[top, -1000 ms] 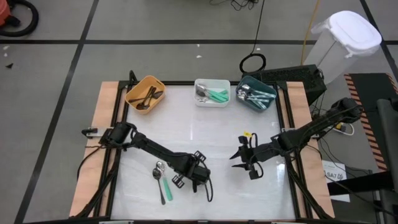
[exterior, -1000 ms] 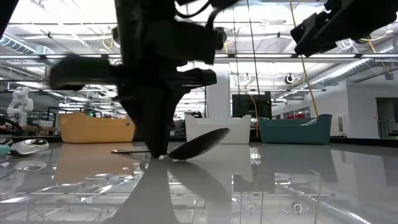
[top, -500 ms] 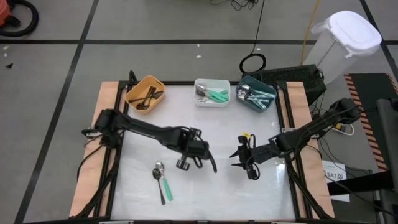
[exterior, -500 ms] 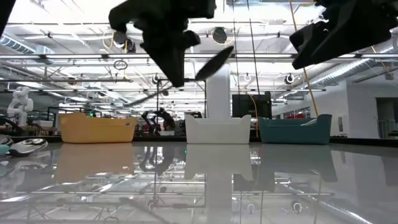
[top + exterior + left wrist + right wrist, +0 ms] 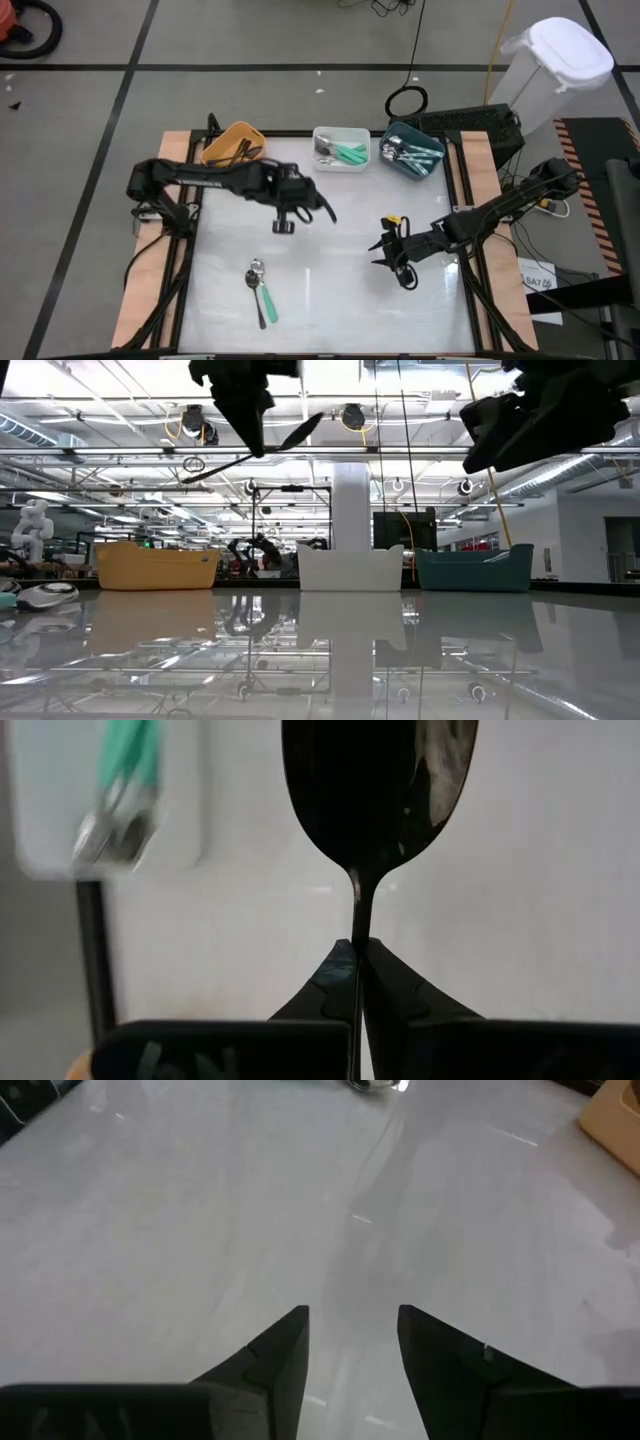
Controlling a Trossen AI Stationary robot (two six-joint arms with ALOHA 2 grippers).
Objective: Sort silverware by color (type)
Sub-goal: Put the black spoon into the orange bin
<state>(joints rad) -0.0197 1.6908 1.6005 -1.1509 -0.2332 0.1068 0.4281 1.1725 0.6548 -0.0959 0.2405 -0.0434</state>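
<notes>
Above the table's left middle, the left gripper (image 5: 301,203) clamps a black spoon (image 5: 375,790); most spoons fill the far bins, one green and one dark spoon (image 5: 261,291) lie unsorted, right gripper (image 5: 384,251) empty, parted.

Three bins stand in a row along the table's (image 5: 330,290) far edge: left bin (image 5: 229,143), middle bin (image 5: 341,149), right bin (image 5: 411,153). Two spoons lie near-left on the table. My left gripper (image 5: 300,203) hangs nearer than the left bin, my right gripper (image 5: 381,251) right of centre.
</notes>
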